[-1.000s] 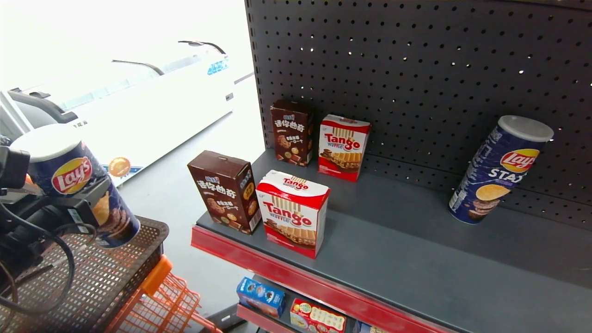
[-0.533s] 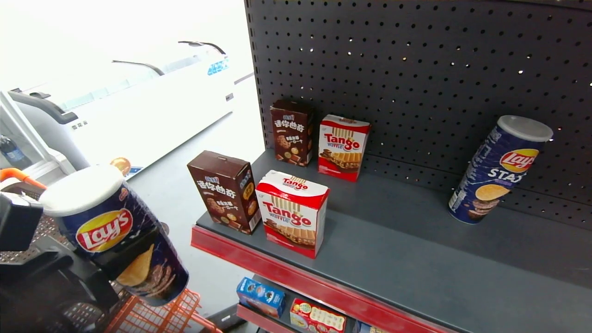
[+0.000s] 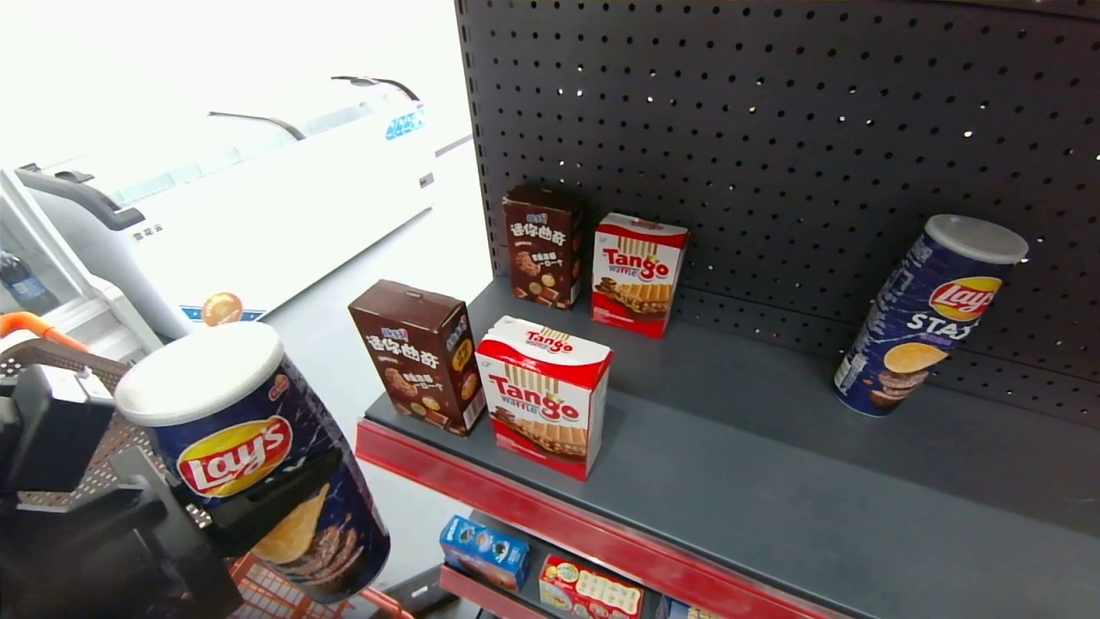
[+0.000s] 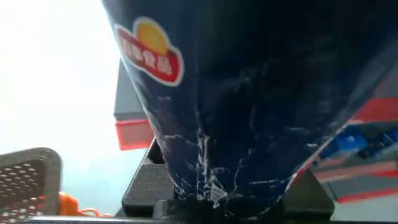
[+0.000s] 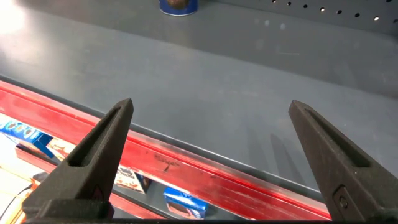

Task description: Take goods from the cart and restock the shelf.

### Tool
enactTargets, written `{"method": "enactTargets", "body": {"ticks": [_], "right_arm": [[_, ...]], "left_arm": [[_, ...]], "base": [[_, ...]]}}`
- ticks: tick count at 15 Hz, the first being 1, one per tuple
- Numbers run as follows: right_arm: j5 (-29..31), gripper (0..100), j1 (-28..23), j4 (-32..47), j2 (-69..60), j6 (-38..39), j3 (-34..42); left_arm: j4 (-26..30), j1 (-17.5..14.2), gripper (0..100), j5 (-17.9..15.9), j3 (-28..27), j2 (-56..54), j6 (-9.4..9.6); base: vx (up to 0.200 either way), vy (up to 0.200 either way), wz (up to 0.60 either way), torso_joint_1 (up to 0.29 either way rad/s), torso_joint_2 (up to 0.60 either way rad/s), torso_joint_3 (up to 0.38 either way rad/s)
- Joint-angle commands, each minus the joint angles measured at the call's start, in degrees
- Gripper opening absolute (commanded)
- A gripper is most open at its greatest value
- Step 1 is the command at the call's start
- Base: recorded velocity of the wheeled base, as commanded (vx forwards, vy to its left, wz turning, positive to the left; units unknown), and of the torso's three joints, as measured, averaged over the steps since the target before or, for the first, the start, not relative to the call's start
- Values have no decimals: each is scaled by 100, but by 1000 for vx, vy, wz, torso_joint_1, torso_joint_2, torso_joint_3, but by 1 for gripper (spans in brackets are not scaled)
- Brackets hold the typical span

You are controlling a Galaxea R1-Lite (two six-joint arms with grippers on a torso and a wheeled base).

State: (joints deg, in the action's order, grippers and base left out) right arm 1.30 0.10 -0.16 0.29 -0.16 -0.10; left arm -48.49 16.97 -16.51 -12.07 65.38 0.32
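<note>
A dark blue chips can [image 3: 258, 464] with a white lid hangs tilted at the lower left of the head view, left of the shelf's front corner. My left gripper [image 3: 215, 524] is shut on its lower half. In the left wrist view the can [image 4: 261, 93] rises between the black fingers [image 4: 149, 186]. A second matching can [image 3: 928, 314] stands in front of the pegboard at the right of the grey shelf [image 3: 773, 464]. My right gripper [image 5: 210, 106] stands open above the shelf's red front edge [image 5: 186, 168], with nothing between its fingers.
Two brown boxes [image 3: 417, 357] and two red-and-white wafer boxes [image 3: 546, 395] stand on the shelf's left part, with bare grey shelf between them and the standing can. The cart's mesh basket [image 3: 51, 378] sits far left. Small packs [image 3: 485, 550] lie on the lower shelf.
My left gripper has carried the chips can from above the cart basket rightward and closer to the shelf's front corner. The goods on the shelf have not moved.
</note>
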Motion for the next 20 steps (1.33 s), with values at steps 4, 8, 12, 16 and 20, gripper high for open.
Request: {"method": "enactTargets", "body": {"ticks": [4,8,12,16,20], "right_arm": [[-7,100,-1,-2,-3,-11,1],[-7,100,-1,-2,-3,-11,1],[-16,100,-1,-2,-3,-11,1],[-16,100,-1,-2,6,-11,1],[-16,100,-1,-2,-3,-11,1]], "left_arm": [[33,395,0,-274,-314,265,3],[7,439,0,-845,-472,485,12],[-29,922,0,-1179,-560,643,30],[-29,1493,0,-1223,-823,924,30],[-29,1722,0,-1223,-964,1135,30]], "base": [[0,0,0,0,0,0],[0,0,0,0,0,0],[0,0,0,0,0,0],[0,0,-600,0,0,4],[0,0,-600,8,5,0]]}}
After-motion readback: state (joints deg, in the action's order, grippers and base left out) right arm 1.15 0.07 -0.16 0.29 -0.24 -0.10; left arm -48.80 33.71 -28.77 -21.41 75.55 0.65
